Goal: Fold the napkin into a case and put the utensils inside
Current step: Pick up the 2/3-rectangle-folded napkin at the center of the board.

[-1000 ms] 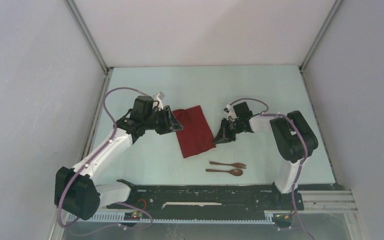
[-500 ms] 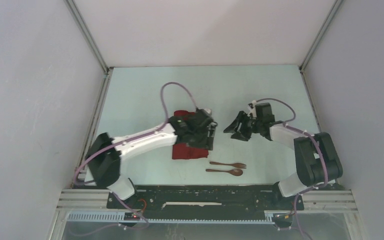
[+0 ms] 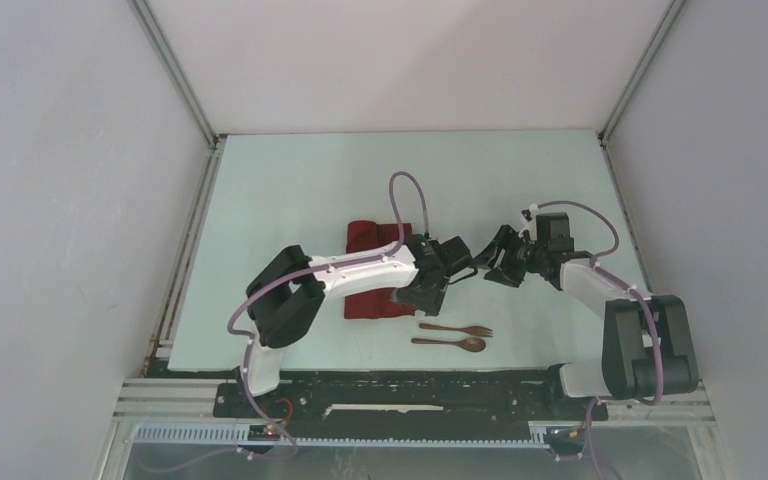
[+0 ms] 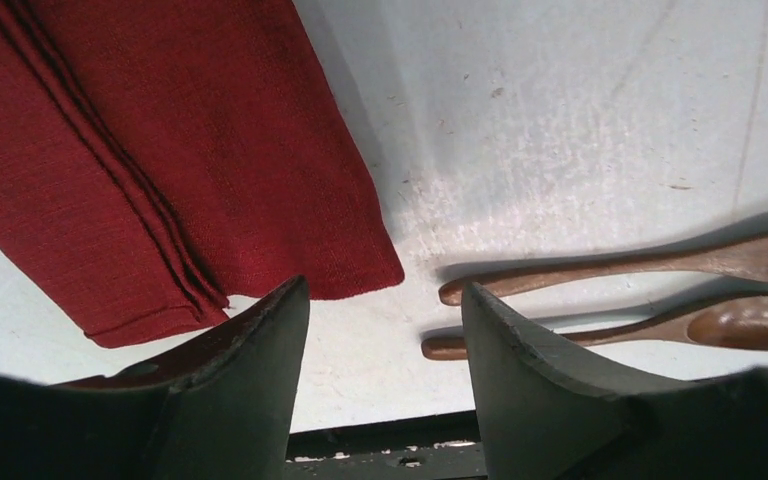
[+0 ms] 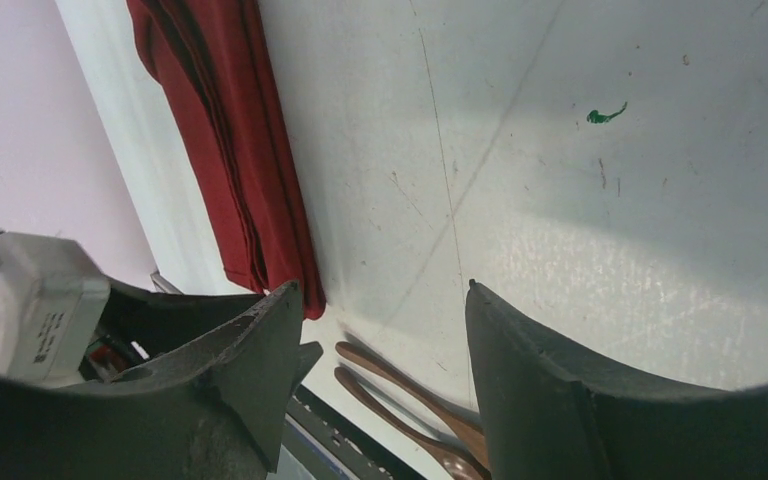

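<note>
Napkin (image 4: 160,150) folding is still under way: we are reading the cloth as a partly folded strip lying flat on the table (image 4: 560,120). We are holding the left gripper (image 4: 385,292) with its jaws standing apart and empty, hovering just beside one corner of the strip. The fork (image 4: 660,262) and spoon (image 4: 610,337) are lying side by side just past that corner. We are holding the right gripper (image 5: 382,288) likewise spread and empty, above bare table and apart from the cloth. Moving outward, the left arm is reaching across the middle of the strip.

We are judging two risks:
- The layered edges are lying closed, so a utensil pushed in could bunch or drag the strip.
- The utensils are lying close together, so one pinch could catch both or roll one away.
</note>
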`<action>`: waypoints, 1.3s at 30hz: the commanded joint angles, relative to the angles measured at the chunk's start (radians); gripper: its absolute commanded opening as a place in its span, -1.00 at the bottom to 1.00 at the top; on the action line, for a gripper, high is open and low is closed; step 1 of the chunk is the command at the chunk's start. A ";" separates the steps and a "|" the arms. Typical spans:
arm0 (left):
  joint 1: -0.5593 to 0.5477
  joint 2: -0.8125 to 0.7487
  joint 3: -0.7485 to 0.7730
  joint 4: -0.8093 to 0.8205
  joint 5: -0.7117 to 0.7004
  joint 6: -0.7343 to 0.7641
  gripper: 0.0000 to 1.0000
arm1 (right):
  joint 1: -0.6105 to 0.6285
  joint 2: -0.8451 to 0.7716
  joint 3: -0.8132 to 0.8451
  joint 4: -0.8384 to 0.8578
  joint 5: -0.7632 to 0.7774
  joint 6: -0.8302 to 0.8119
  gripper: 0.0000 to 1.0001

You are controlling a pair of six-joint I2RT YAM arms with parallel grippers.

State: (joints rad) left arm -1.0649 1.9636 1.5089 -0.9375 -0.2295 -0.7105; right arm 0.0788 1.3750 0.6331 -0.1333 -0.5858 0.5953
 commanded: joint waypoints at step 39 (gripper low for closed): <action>0.147 -0.324 -0.315 0.269 0.159 -0.004 -1.00 | 0.235 0.485 0.062 0.842 -0.279 0.500 0.94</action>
State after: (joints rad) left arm -0.9241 1.6810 1.2190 -0.7212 -0.1207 -0.7078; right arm 0.2497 1.7935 0.6342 0.5007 -0.8501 0.9325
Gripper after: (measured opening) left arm 0.040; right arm 0.990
